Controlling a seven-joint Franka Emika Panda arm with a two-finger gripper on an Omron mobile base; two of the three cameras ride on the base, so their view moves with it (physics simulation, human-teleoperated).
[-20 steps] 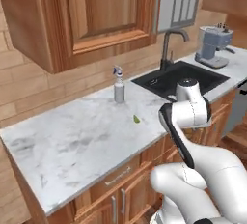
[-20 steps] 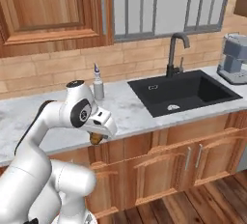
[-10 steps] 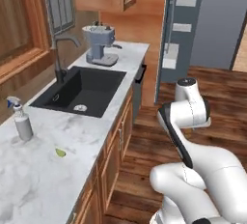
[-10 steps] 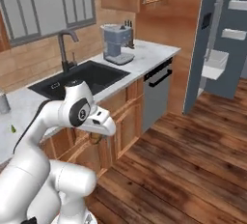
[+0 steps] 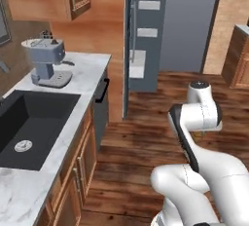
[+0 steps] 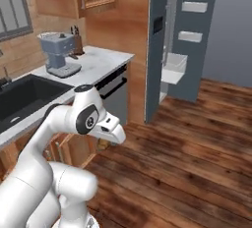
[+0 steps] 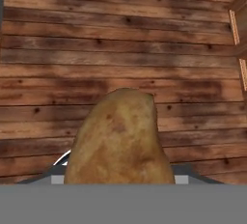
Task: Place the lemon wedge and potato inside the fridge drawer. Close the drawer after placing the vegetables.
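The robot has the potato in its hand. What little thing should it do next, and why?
Probably keep rolling toward the open fridge, potato held tight. In the hand view the potato sits in the gripper above bare wooden floor, and the fridge is across the room beyond the counter.

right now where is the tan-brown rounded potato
In the hand view, the tan-brown rounded potato sits gripped in the gripper, carried above the dark wooden plank floor.

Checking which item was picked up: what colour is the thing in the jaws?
Tan-brown, the potato; clearest in the hand view.
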